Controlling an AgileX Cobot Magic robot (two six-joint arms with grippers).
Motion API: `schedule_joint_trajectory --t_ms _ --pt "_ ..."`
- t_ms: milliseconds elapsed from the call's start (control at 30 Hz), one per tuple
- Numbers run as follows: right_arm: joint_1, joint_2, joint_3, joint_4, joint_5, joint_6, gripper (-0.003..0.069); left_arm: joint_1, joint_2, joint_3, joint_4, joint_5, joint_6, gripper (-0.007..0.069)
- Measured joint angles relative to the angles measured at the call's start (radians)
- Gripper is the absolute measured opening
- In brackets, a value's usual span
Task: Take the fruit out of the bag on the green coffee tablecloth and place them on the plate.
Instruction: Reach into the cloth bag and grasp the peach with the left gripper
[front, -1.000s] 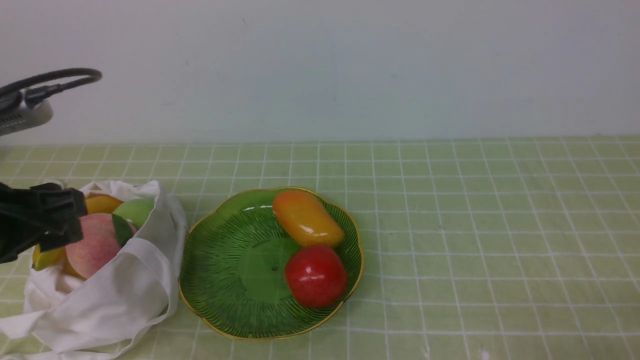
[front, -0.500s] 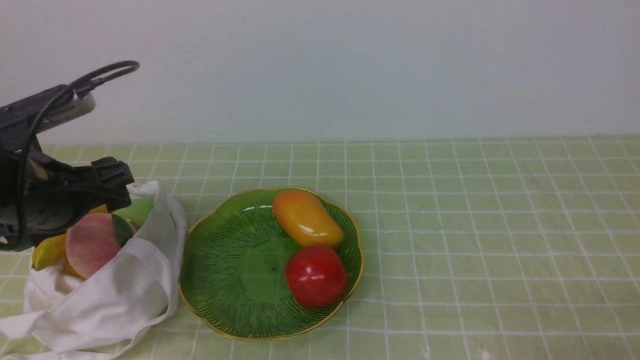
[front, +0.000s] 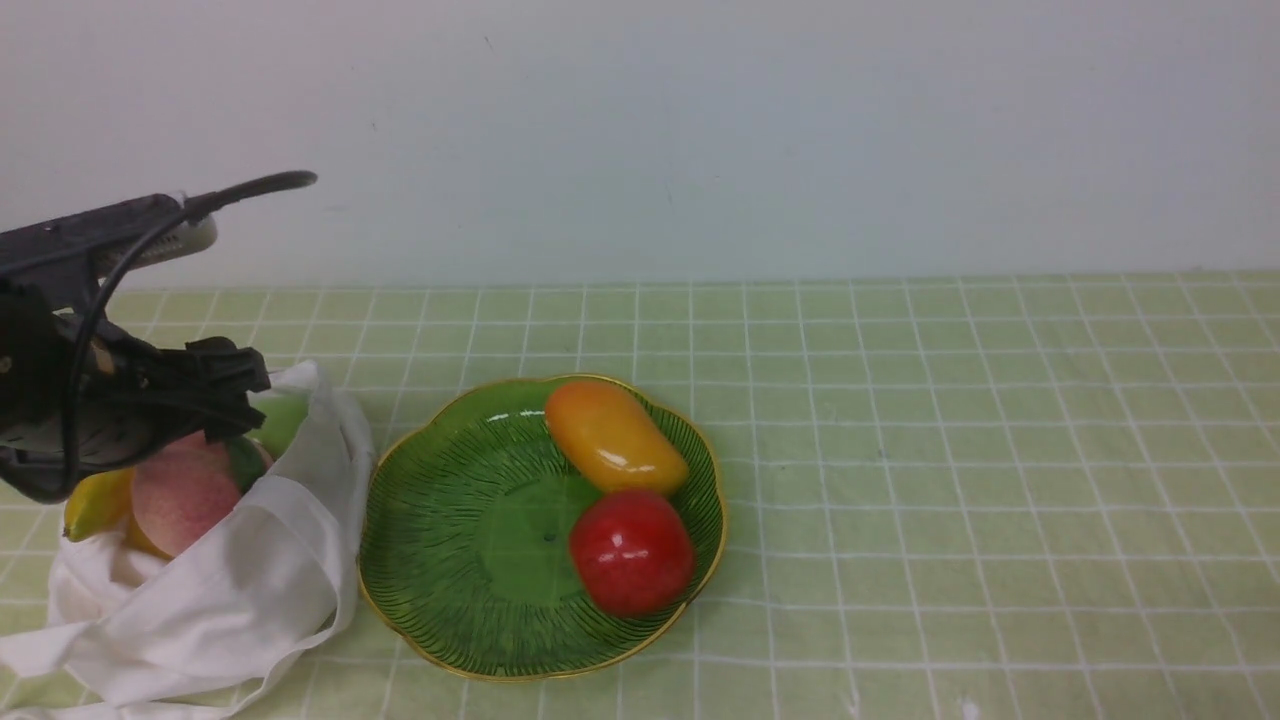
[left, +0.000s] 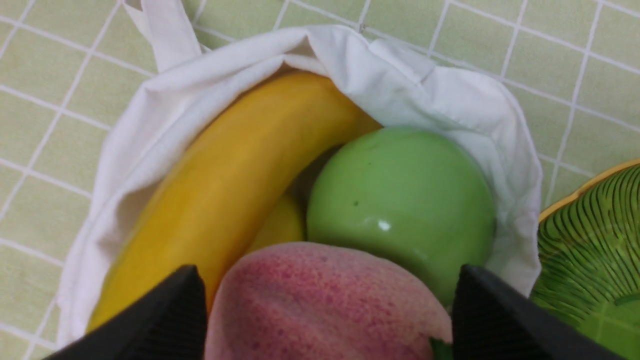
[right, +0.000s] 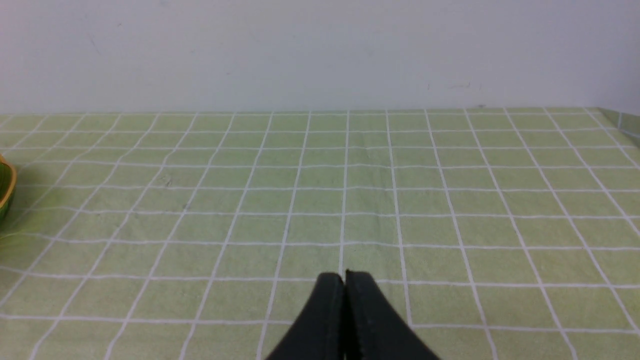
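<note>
Fingers of your black left gripper (left: 332, 305), spread wide and grasping nothing, now hang over the matte pink peach with its dark green leaf (front: 185, 490), having swung in above the soft white cloth bag (front: 240, 590). Peach still sits in the bag's mouth beside the round green scalloped plate (front: 440, 560); you look set to grip it next. Your black right gripper (right: 335, 280) is clenched on nothing.

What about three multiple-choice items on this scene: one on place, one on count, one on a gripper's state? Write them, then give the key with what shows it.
1. Where is the peach?
A) On the plate
B) In the bag
C) Against the wall

2. How many fruits lie on the plate?
A) Two
B) Four
C) None

3. How do the right gripper's fingers stand?
A) Wide open
B) Around the peach
C) Together

1: B, the peach sits in the white bag.
2: A, the plate holds one orange fruit and one red fruit.
3: C, the right gripper shows its fingertips meeting.
</note>
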Motion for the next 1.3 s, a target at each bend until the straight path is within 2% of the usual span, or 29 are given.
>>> schedule_joint_trajectory --t_ms 667,933,1300 --pt "0.000 0.000 0.000 0.000 0.000 0.000 -0.0015 0.000 0.104 -0.004 -0.005 0.003 -0.034 0.0581" --pt "0.000 0.000 0.000 0.000 0.000 0.000 -0.0015 0.000 0.104 -0.008 -0.005 0.002 -0.034 0.0464" --pt "0.000 0.000 0.000 0.000 0.000 0.000 -0.0015 0.000 0.065 -0.013 -0.010 0.042 -0.034 0.0454"
